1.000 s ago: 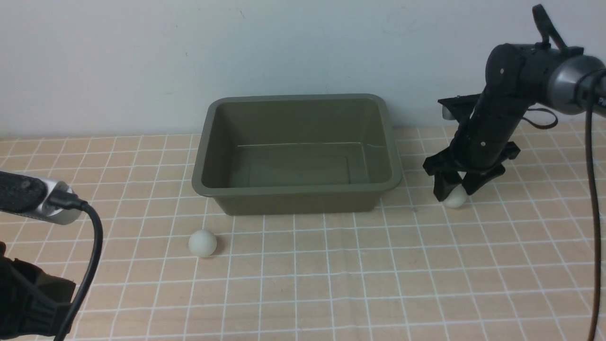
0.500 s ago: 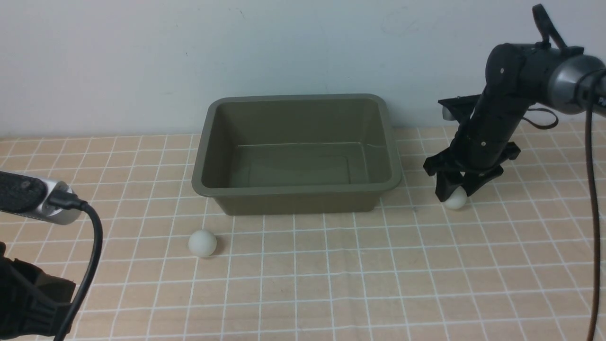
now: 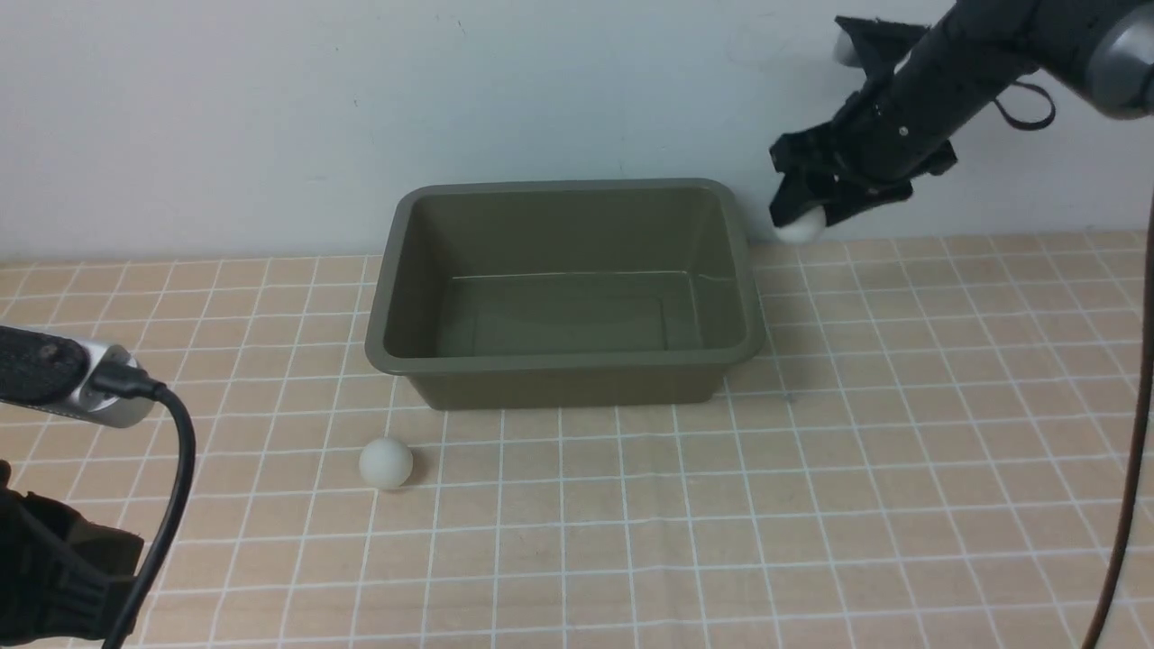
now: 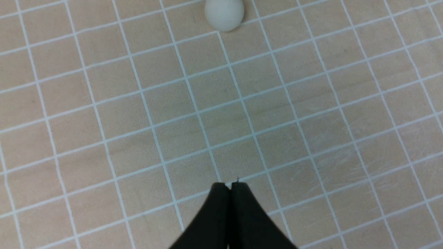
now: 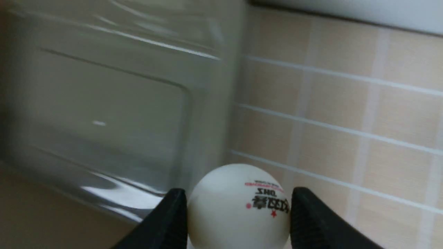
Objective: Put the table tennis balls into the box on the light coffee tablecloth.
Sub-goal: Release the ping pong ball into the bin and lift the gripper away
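Olive-green box (image 3: 563, 363): stands on the tablecloth (image 3: 721, 505), back edge near the pale wall (image 3: 270, 108); nothing lies inside it.
Open room: wide bare cloth in front of the box and to its right; a narrower strip on its left.
Loose ball (image 3: 386, 462): on the cloth, near the box's front left corner and apart from it; the left wrist view shows it (image 4: 224, 14) well clear of the left gripper (image 4: 228, 185).
Left gripper: jaws pressed together, nothing between them, high over bare cloth.
Right gripper (image 3: 801, 219): jaws pinching the held ball (image 3: 800, 225) from both sides.
Held ball: in the air, outside the box, just beside its far right corner; the right wrist view shows cloth beneath it (image 5: 238, 207).
Change: a second ago this ball sat on the cloth, right of the box's front corner, between spread jaws; it has since been gripped, lifted and carried back and leftward. Box and loose ball have not moved.
Facing: box opens upward, long axis running left to right; the right gripper's fingers slant down toward the box; the ball's logo faces the wrist camera.
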You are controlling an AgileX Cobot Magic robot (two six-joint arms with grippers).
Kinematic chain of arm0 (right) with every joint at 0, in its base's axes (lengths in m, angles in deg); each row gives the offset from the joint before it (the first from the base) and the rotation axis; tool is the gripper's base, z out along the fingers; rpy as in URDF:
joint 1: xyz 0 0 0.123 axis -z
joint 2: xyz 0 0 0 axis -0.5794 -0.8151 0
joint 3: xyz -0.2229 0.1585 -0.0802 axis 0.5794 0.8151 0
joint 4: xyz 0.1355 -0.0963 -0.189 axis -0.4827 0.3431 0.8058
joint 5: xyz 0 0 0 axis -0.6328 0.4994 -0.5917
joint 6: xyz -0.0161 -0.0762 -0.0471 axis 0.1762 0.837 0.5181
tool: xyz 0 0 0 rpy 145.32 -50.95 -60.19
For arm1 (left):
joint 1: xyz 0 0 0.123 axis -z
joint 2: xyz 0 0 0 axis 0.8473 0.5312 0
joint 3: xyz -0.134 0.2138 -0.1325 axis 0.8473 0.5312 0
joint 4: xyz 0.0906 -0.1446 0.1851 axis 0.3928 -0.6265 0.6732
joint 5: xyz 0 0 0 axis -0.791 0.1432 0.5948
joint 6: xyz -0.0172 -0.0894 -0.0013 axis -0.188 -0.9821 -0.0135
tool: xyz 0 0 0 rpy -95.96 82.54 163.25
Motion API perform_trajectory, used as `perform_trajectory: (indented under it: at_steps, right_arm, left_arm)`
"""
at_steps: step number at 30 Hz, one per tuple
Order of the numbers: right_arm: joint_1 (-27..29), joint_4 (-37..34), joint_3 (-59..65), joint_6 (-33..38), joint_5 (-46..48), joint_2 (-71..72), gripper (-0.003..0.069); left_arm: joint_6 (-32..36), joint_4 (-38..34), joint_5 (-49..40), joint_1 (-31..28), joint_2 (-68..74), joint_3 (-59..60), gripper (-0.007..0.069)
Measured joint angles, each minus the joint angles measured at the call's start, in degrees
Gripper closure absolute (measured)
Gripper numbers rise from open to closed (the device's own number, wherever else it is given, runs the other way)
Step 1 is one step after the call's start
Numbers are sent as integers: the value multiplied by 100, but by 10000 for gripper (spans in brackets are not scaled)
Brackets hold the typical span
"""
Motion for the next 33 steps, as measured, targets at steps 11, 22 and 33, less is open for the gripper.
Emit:
perform_trajectory:
  at_steps: [11,22,33]
  right_arm:
    - [-715,-828,-6,737,48,-282,307]
    - [-877,-956,-6,889,-27,-505,272]
    - [-877,-1189,-6,912,-29,-507,214]
  left_arm:
    - [0,0,0,0,0,0,690]
    - [0,0,-51,0,0,0,690]
    - [0,0,-56,0,0,0,690]
